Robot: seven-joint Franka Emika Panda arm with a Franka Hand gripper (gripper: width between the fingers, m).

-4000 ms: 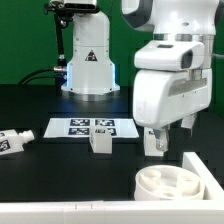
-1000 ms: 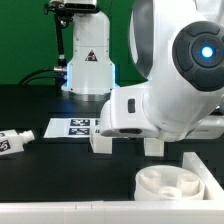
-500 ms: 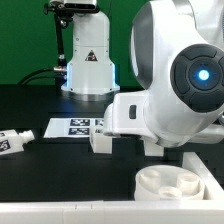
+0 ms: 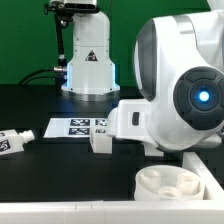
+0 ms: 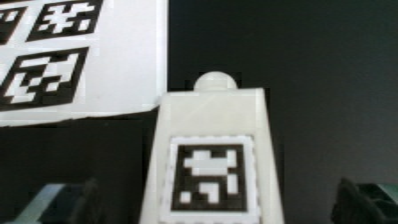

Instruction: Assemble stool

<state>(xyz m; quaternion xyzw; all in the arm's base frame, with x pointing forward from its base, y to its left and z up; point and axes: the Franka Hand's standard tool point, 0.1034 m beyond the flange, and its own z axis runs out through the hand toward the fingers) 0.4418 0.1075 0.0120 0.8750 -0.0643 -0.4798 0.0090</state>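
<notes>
A white block leg [image 5: 210,150] with a black-and-white tag and a round peg at its far end lies on the black table between my gripper's [image 5: 214,205] two dark fingertips [image 5: 57,203], which stand wide apart on either side, not touching it. In the exterior view the arm's big white body hides the gripper. A second leg [image 4: 100,141] lies just in front of the marker board [image 4: 78,127]. A third leg [image 4: 12,141] lies at the exterior view's far left. The round seat disc [image 4: 170,184] lies at the front right.
The marker board [image 5: 71,60] lies close beside the leg under the gripper. A white rail [image 4: 205,160] runs in front of the seat disc. A white robot base [image 4: 88,60] stands at the back, with a green wall behind.
The arm has swung down and toward the exterior view's left; its body now covers the leg at the right that showed 4 s ago.
</notes>
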